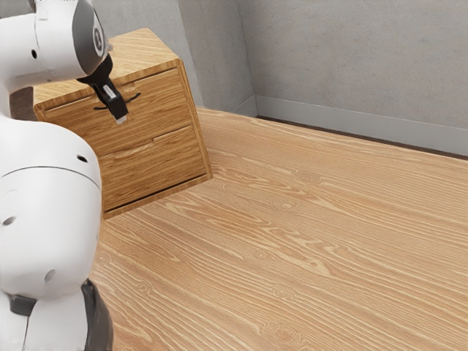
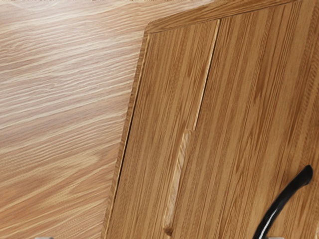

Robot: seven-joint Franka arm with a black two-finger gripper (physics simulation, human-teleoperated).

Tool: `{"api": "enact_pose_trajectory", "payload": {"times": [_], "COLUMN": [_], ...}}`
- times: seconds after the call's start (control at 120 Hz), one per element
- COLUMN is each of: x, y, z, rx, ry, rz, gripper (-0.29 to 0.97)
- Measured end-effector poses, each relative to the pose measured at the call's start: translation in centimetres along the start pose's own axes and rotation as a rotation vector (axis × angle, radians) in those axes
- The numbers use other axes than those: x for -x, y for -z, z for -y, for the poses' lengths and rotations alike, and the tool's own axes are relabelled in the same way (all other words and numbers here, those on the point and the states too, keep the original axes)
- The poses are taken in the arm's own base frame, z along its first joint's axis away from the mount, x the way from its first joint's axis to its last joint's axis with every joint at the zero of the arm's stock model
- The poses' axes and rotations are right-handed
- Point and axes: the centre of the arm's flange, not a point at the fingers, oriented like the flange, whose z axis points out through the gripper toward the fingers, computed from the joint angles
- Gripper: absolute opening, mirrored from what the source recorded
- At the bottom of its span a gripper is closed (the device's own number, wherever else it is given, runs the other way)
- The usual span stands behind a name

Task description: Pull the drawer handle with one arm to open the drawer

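We face a wooden cabinet (image 2: 219, 11) standing on a wood-grain table (image 2: 60, 109). One drawer (image 2: 259, 99) carries a curved black handle (image 2: 280, 203). The neighbouring drawer (image 2: 164, 99) has a wooden pull (image 2: 175, 184).

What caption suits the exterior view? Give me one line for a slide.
Franka gripper poised at the black handle of the upper drawer, seemingly shut, in the wooden cabinet.

Hand (image 1: 121, 116) seemingly before drawer handle (image 1: 134, 96)
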Motion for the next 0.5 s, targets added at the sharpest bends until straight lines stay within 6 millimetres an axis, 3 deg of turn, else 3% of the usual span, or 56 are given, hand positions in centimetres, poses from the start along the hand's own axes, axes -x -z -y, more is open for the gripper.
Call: {"api": "enact_pose_trajectory", "payload": {"times": [0.242,0.5], "x": [1.2,0.7], "y": [-2.2,-3.9], "z": [-0.5,-1.7], "rx": [0.064,0.118], "ry": [-0.130,-0.252], "rz": [0.035,0.065], "gripper": [0.50,0.45]}}
